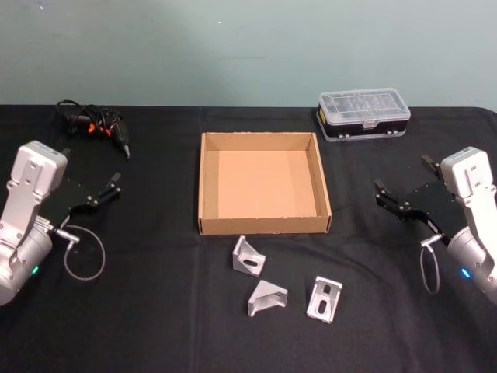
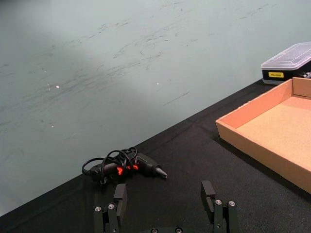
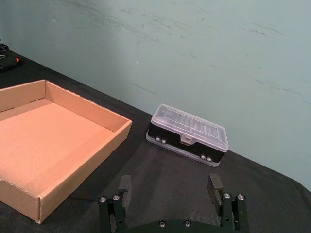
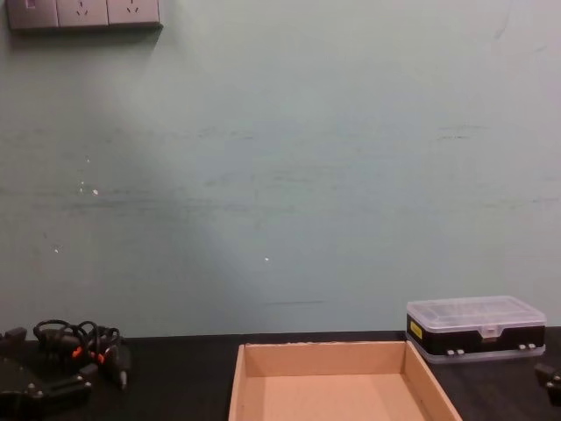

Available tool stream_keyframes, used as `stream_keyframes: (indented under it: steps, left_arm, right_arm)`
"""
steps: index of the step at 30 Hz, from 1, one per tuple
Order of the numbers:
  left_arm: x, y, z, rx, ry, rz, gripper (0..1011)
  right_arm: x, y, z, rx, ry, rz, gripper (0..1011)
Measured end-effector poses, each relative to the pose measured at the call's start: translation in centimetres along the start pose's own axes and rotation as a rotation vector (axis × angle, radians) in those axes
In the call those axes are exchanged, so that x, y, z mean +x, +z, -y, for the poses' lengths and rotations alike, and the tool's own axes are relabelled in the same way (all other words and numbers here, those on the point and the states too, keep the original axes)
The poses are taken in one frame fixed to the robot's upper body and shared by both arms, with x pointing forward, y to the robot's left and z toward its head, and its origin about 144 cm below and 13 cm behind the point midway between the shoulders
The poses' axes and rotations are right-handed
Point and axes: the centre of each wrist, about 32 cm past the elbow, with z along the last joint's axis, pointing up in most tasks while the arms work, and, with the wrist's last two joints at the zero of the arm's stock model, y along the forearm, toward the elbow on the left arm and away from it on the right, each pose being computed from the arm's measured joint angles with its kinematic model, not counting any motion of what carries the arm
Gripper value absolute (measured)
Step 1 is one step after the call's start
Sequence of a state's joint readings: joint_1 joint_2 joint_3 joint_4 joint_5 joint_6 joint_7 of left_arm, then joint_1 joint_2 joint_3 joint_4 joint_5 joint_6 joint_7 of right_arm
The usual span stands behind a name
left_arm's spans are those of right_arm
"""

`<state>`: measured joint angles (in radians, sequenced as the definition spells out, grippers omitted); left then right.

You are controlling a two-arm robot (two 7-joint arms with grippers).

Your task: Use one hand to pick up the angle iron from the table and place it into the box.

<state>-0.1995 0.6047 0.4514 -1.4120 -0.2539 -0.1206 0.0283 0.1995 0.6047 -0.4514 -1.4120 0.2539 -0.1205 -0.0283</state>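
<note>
Lying well apart from the right pincer (agape): angle irons.

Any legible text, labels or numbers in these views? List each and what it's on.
No text can be read.
Yellow label on the black case: dark print, too small to read.
Box, angle irons, wall sockets: no markings visible.

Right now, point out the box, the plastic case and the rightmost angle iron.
box (image 1: 264,225), head view, on its front wall.
plastic case (image 1: 363,109), head view, on the clear lid.
rightmost angle iron (image 1: 324,299), head view, middle of its metal face.
</note>
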Motion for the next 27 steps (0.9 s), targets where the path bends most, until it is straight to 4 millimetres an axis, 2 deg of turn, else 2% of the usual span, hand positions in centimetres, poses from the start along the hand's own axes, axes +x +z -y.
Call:
stream_keyframes:
  steps: [27]
  left_arm:
    - [0.00,0.00,0.00,0.000,0.000,0.000,1000]
  right_arm:
    - [0.00,0.00,0.00,0.000,0.000,0.000,1002]
